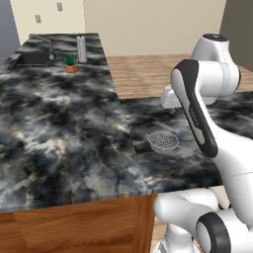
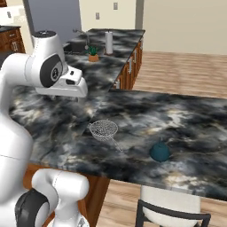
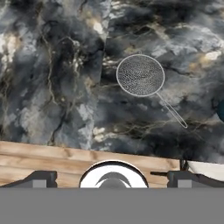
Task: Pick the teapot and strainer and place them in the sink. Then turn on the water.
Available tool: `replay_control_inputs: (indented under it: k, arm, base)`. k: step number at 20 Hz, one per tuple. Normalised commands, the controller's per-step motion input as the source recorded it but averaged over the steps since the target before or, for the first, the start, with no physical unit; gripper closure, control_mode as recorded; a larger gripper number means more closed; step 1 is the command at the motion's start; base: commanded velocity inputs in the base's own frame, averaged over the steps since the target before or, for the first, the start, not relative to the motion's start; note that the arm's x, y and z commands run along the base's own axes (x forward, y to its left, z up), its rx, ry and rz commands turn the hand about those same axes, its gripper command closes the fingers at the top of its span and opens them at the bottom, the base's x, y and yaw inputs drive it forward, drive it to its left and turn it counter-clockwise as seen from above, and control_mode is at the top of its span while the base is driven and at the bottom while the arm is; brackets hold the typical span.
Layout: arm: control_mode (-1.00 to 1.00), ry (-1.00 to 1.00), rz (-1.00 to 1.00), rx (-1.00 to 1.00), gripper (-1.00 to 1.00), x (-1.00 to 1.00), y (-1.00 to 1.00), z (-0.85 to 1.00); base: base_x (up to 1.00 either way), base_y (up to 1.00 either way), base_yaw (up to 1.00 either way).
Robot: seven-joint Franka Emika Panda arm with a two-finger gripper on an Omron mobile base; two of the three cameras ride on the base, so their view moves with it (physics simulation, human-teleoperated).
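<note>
The strainer point(image 3: 140, 75), a silver mesh bowl with a thin handle running toward the counter's near edge, lies on the dark marble counter point(image 2: 103, 129) point(image 1: 163, 142). The teal teapot point(image 2: 159, 151) sits to its right near the counter edge; a sliver of it shows at the right border of the hand view point(image 3: 221, 109). My gripper point(image 3: 113, 178) hangs open high above the counter, looking down, with its fingertips point(image 3: 41, 178) spread wide and nothing between them. The strainer lies ahead of the gripper, slightly right. The black sink point(image 1: 29, 58) with its grey faucet point(image 1: 42, 39) is at the far end of the long counter.
A small potted plant point(image 1: 70, 63) and a paper towel roll point(image 1: 81, 48) stand beside the sink. The counter is L-shaped, with wood cabinet fronts below. A chair point(image 2: 173, 208) stands under the near edge by the teapot. My own arm's elbow point(image 1: 197, 99) rises at the right.
</note>
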Motion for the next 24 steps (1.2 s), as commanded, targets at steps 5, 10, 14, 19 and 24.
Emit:
replay_control_inputs:
  k: [5, 10, 14, 19, 24]
  arm:
    - [-1.00, 0.10, 0.16, 0.07, -1.00, 0.33, -0.44, -0.38]
    - [-1.00, 0.11, 0.25, 0.08, -1.00, 0.51, -0.57, -0.31]
    - [-1.00, 0.06, 0.04, 0.00, -1.00, 0.18, -0.16, -0.34]
    - [-1.00, 0.11, -0.04, -0.16, -1.00, 0.00, 0.00, -0.27]
    - [-1.00, 0.05, -0.06, -0.16, -1.00, 0.00, 0.00, -0.09]
  base:
    - [0.00, 0.00, 0.00]
    - [0.00, 0.00, 0.00]
    - [0.00, 0.00, 0.00]
    - [0.00, 0.00, 0.00]
    - [0.00, 0.00, 0.00]
